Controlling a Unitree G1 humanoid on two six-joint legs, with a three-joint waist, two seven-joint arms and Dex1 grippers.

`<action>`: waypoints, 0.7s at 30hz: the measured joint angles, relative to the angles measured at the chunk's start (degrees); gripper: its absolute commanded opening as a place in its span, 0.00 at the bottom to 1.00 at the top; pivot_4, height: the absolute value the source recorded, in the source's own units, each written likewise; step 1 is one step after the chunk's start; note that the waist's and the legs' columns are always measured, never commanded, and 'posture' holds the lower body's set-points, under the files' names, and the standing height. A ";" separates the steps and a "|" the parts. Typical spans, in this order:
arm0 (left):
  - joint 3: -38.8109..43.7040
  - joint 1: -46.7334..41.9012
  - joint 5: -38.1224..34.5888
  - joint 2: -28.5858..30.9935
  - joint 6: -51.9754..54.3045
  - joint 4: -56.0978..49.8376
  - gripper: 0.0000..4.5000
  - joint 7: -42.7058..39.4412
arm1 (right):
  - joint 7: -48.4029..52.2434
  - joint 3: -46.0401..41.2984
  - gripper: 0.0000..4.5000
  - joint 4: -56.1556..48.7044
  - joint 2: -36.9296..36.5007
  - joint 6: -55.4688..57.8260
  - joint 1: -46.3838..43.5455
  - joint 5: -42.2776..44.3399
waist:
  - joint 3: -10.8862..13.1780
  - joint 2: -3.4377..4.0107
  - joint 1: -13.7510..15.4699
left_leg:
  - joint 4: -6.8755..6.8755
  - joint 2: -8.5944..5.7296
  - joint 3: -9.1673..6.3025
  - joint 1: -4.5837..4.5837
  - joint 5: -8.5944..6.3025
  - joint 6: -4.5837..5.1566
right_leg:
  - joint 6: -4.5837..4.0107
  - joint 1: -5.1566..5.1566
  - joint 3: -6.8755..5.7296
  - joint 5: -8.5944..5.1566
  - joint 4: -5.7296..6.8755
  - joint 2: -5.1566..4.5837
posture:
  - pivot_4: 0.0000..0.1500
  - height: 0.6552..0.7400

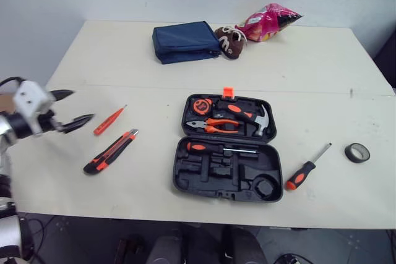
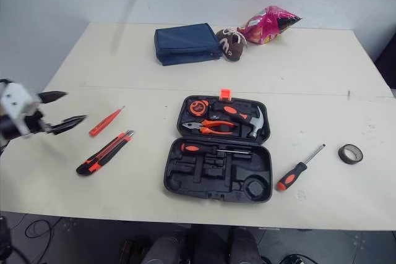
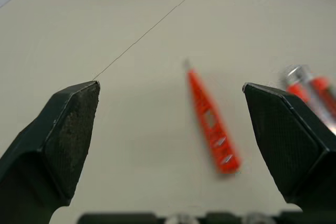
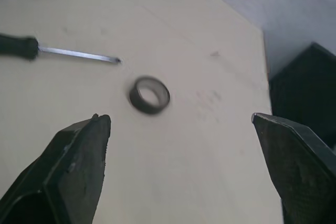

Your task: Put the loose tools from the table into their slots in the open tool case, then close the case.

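Four loose tools lie on the bench (image 1: 124, 54) outside the open tool case (image 1: 185, 180), so I judge the pick-up step is only beginning. The left claw (image 1: 80, 104) hovers wide open and empty over the bench's left side, with the orange tester pen (image 1: 109, 120) just ahead of its tips and the utility knife (image 1: 111, 151) beside that. The right claw (image 4: 178, 124), also spread wide and empty, faces the tape roll (image 4: 150, 95) near the screwdriver (image 1: 306, 168). Next, the left claw likely needs to descend astride the pen and close.

Matt plastic tool case (image 1: 226, 171) — smooth table (image 1: 124, 60); cloth pouch (image 1: 185, 41)
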 measured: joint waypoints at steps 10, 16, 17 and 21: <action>4.30 2.27 -1.20 3.78 -2.92 13.28 0.99 0.50 | -4.15 -2.88 1.00 5.26 3.23 -5.12 4.03 0.64 | -0.08 -0.11 -0.44 | -0.09 0.03 0.33 -0.01 -0.17 -0.38 | -0.09 -0.39 0.29 -0.03 0.29 -0.10 | 1.00 1.00; 5.82 7.11 -4.45 0.19 -0.85 4.20 0.99 -1.86 | -9.88 1.42 1.00 -10.33 5.69 5.04 4.12 4.56 | -0.18 0.10 -1.19 | -0.09 0.02 0.44 0.01 -0.18 -0.36 | -0.11 -0.41 0.39 -0.04 0.35 -0.21 | 1.00 1.00; 5.56 7.41 -5.13 -1.33 0.14 0.84 0.99 -2.27 | -11.10 2.86 1.00 -14.01 5.25 8.06 4.18 5.07 | -0.22 0.03 -1.11 | -0.08 0.02 0.43 0.00 -0.18 -0.36 | -0.11 -0.43 0.39 -0.04 0.31 -0.21 | 1.00 1.00; 3.88 8.56 -8.11 -5.78 6.07 -13.98 0.99 -2.72 | -22.92 6.86 1.00 -30.86 0.26 32.79 9.45 11.84 | -0.20 0.13 -0.86 | -0.09 0.02 0.41 -0.11 -0.18 -0.37 | -0.14 -0.56 0.46 -0.05 0.42 -0.25 | 1.00 1.00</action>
